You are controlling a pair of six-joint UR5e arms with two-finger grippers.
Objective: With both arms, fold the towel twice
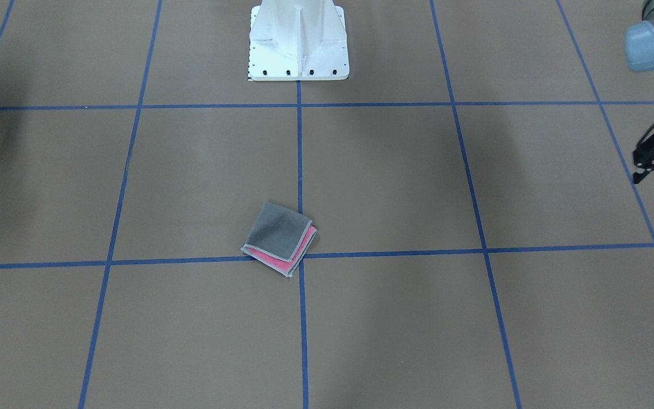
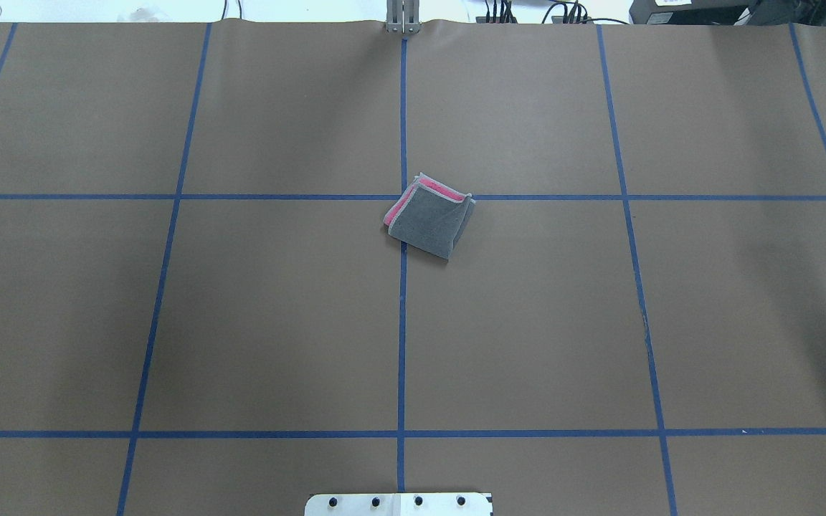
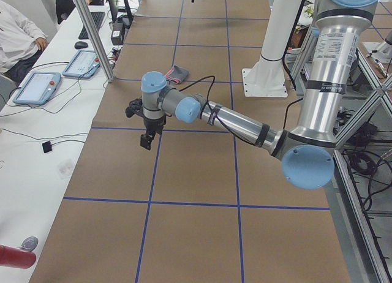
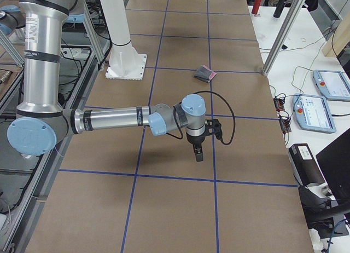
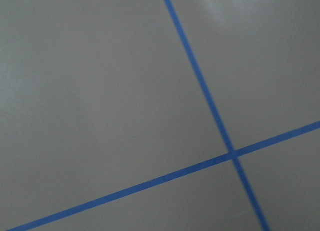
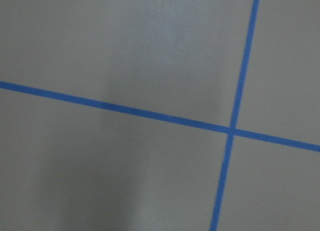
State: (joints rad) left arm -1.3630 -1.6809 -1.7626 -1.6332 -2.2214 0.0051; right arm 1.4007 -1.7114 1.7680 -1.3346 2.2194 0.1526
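Observation:
The towel (image 1: 276,230) lies folded into a small square on the brown table, dark grey face up, with pink layers showing along two edges. It sits at the tape cross in the overhead view (image 2: 431,222), and shows far off in the side views (image 3: 177,71) (image 4: 203,73). My left gripper (image 1: 648,165) hangs above the table at the front view's right edge, far from the towel; it also shows in the left view (image 3: 146,141). I cannot tell if it is open or shut. My right gripper (image 4: 198,154) shows in the right view and at the top edge of the left view; I cannot tell its state. Both hold nothing visible.
The white pedestal base (image 1: 298,45) stands at the robot's side of the table. Blue tape lines (image 2: 402,322) grid the brown paper. Operator desks with tablets (image 3: 37,87) and cables run along the far side. Both wrist views show only paper and tape.

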